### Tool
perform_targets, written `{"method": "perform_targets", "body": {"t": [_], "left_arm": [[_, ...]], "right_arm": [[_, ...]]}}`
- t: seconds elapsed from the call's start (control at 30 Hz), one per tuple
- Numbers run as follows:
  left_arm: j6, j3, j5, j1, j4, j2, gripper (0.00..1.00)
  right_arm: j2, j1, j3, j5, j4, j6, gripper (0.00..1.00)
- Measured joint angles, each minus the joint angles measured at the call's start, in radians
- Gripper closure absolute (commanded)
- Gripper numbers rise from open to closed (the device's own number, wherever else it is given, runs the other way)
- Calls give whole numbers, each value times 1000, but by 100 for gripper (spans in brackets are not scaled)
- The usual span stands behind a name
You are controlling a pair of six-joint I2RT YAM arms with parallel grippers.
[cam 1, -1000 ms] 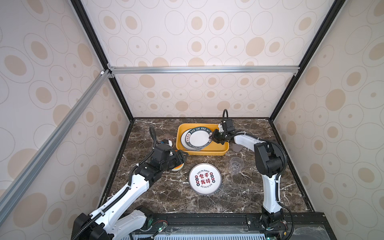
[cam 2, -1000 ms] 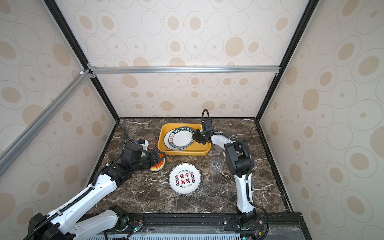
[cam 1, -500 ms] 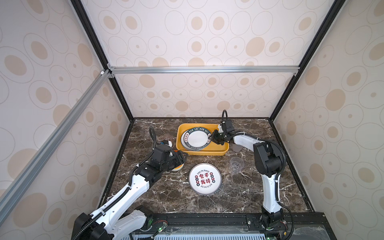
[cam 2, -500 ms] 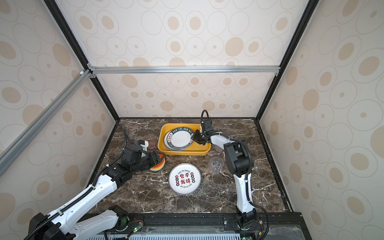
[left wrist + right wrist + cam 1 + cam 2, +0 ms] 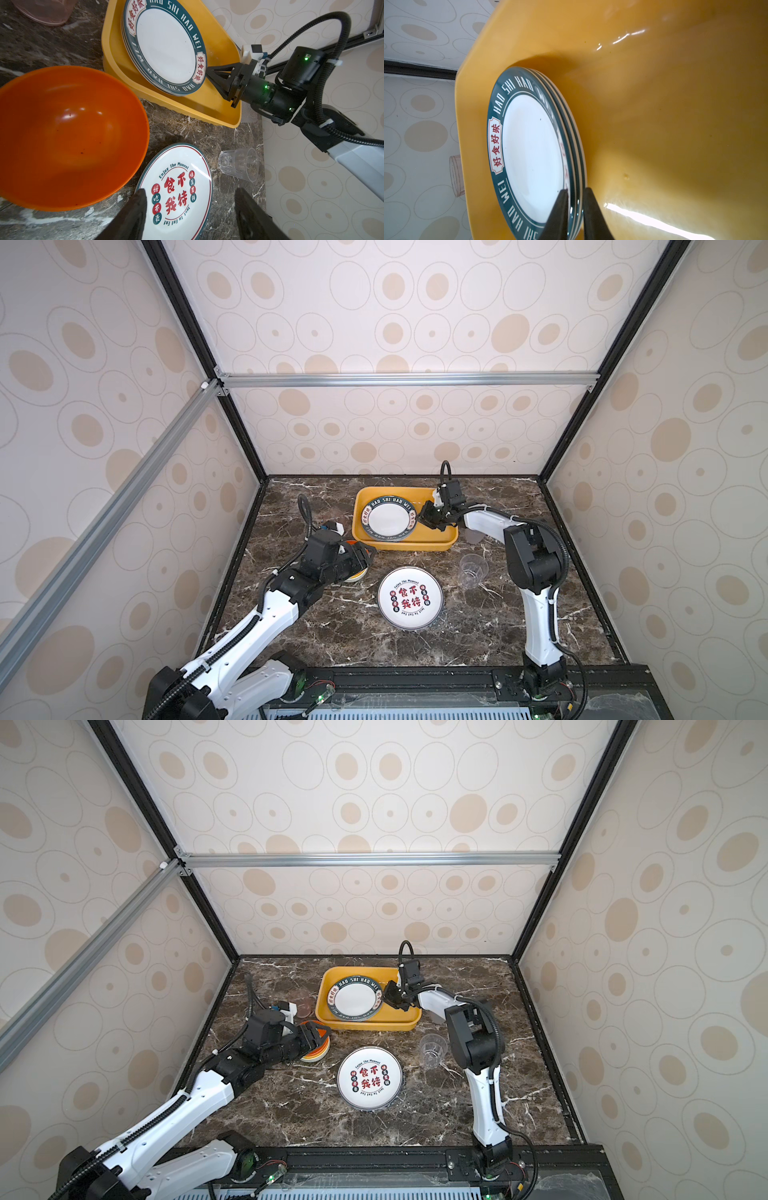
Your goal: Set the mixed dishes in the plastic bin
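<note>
A dark marble tabletop (image 5: 340, 639) sits between cream walls (image 5: 415, 323) patterned with beige ovals, framed by black posts (image 5: 575, 423) and silver bars (image 5: 407, 379); a black rail (image 5: 415, 674) edges its front.

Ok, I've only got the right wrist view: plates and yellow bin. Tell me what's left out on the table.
Observer: A white plate with red characters lies flat on the marble table, in front of the bin.
Operator: Keep going. Cups.
Observer: A clear cup stands upright to the right of that plate in both top views, outside the bin.
Operator: Now the left arm.
Observer: The left claw is open and empty, beside a stack of bowls with an orange one on top.
</note>
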Motion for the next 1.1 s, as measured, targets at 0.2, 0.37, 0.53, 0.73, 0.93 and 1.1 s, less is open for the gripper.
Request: {"method": "perform_targets", "body": {"t": [0.2, 0.37, 0.53, 0.73, 0.93, 1.1], "left_arm": [[1, 0, 2, 0, 1, -4, 33], [3, 0, 11, 0, 0, -5, 35], [18, 0, 20, 0, -15, -30, 35], [39, -2, 26, -2, -43, -44, 36], [47, -27, 17, -47, -55, -57, 37], [45, -74, -11, -127, -53, -63, 37]], "right_arm": [[-4, 2, 0, 9, -28, -19, 75], [-71, 2, -25, 22, -75, -45, 71], [-223, 7, -116, 15, -93, -64, 68], [-396, 19, -234, -22, -127, -101, 70], [-576, 24, -368, -43, -188, -146, 70], [-719, 35, -470, -58, -218, -179, 70]]}}
